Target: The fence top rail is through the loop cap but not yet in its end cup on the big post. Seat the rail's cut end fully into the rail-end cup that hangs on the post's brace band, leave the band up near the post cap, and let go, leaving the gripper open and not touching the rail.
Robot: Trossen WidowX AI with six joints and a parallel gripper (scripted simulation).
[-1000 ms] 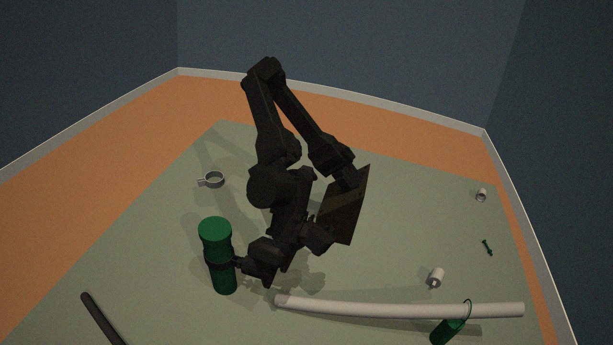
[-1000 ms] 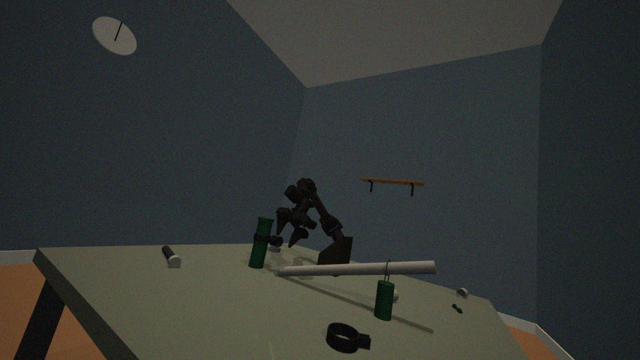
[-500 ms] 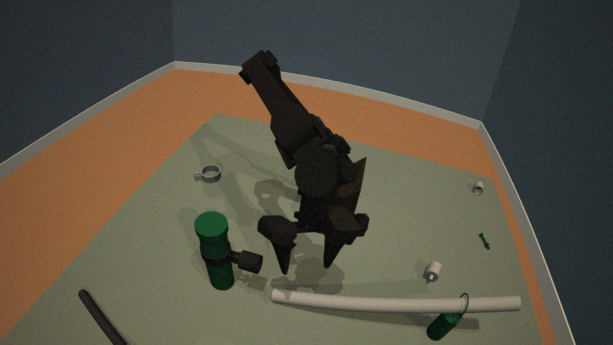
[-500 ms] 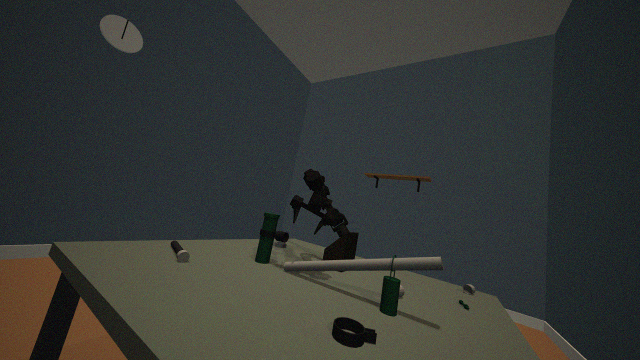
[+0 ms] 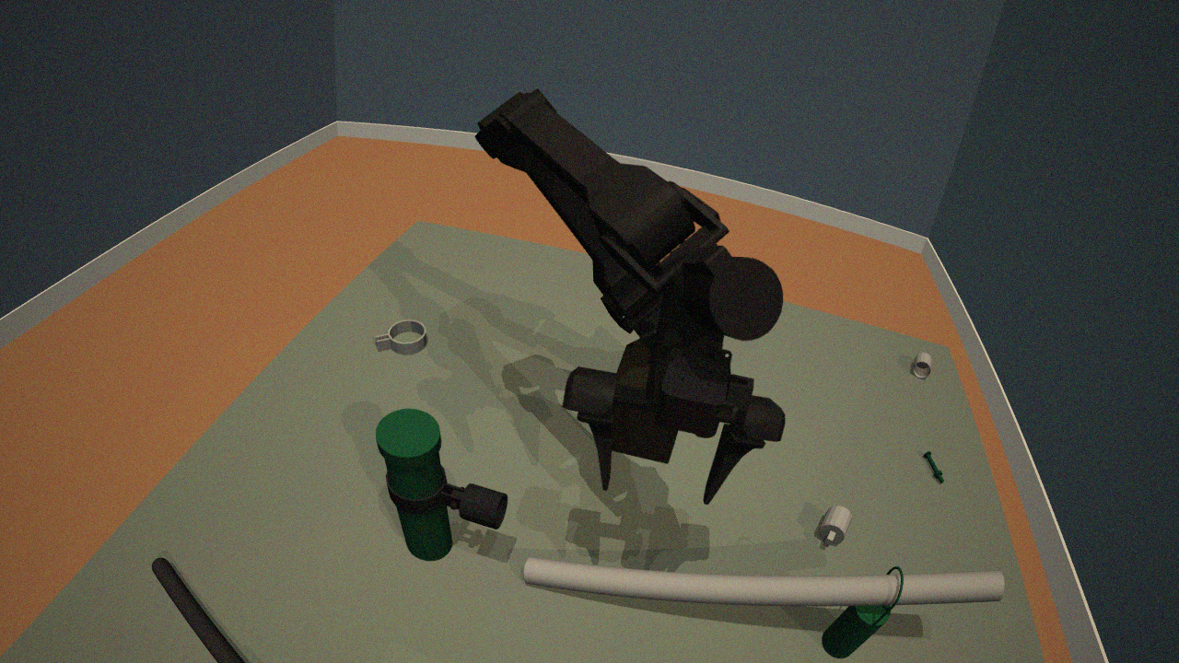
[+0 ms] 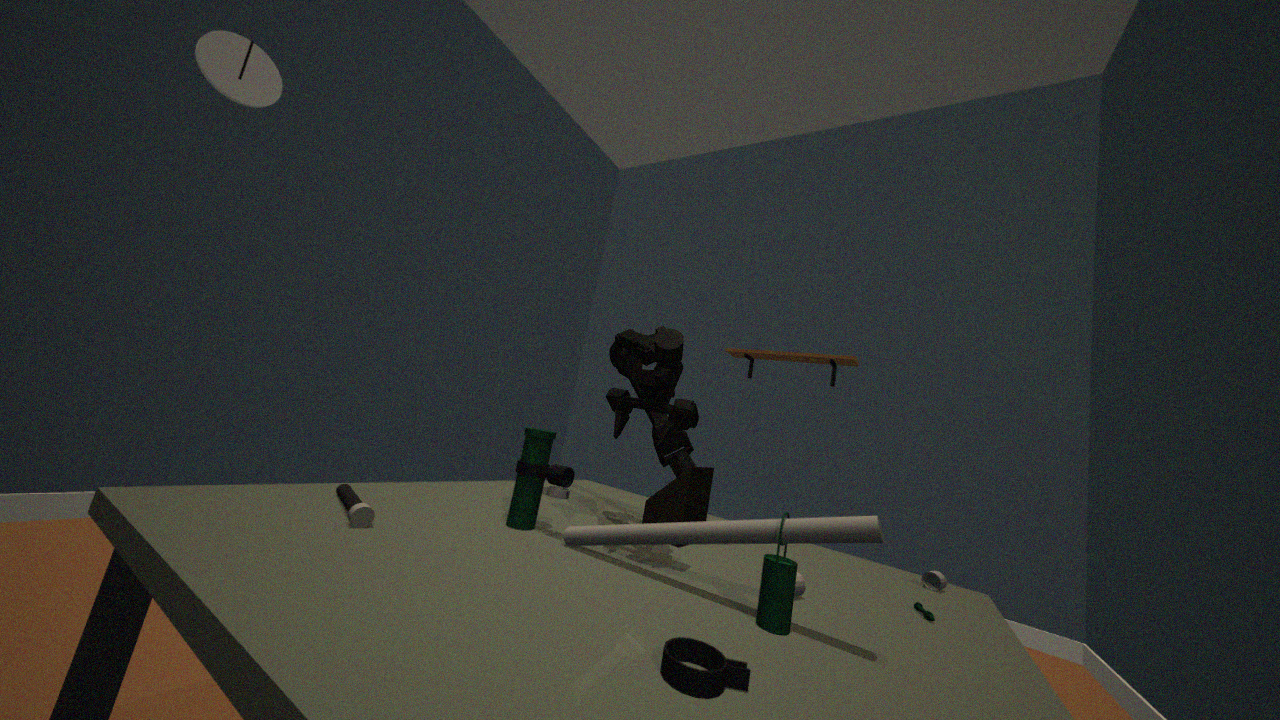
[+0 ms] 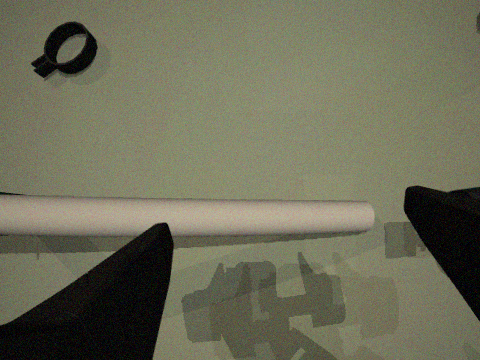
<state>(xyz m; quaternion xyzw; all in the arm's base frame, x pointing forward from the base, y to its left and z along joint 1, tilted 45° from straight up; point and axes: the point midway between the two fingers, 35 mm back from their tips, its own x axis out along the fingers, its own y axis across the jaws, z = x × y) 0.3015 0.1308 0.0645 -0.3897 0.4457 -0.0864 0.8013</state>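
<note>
My gripper is open and empty, above the table and clear of the rail. The long pale rail passes through the green wire loop on the short green post. Its other end is free and low, outside the cup and to its right in the top view. The black end cup hangs on the brace band on the big green post. The band sits a little below the post cap.
A grey band lies behind the big post. Two pale cups and a green bolt lie to the right. A dark rod lies at front left. A black band lies beyond the rail in the wrist view.
</note>
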